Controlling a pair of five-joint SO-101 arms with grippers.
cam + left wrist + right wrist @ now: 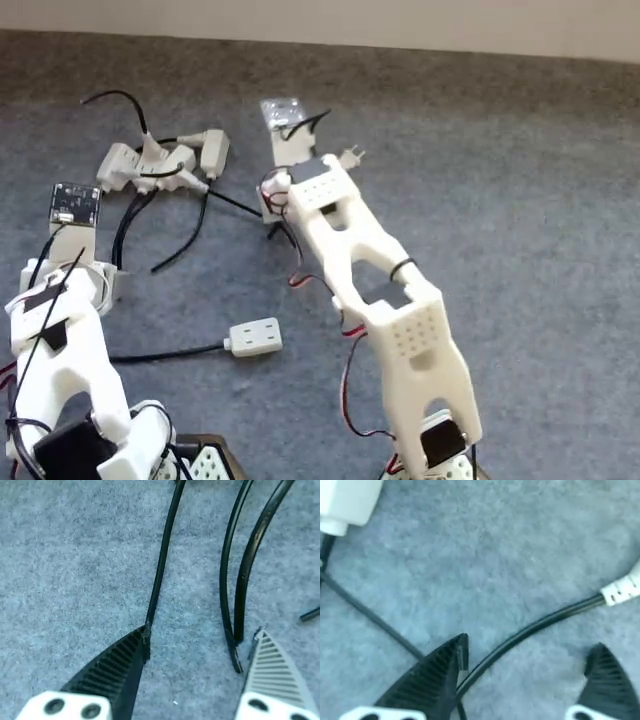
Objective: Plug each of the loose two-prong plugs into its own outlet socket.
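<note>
A white outlet block [255, 337] lies on the grey carpet mid-table, its black cord running left. A cluster of white plugs and outlets [160, 165] with black cords sits at the back left. A loose two-prong plug [350, 155] lies beside the right arm's wrist. My right gripper [525, 655] is open low over the carpet, and a black cord [520, 635] runs between its fingers to a white plug end [622, 590]. My left gripper [197, 640] is open too, just above the carpet, with black cords [230, 590] between its fingers.
A white plug body [347, 500] lies farther off in the right wrist view. Loose black cords [195, 225] trail across the carpet between the two arms. Bare carpet stretches to the right of the right arm [380, 290].
</note>
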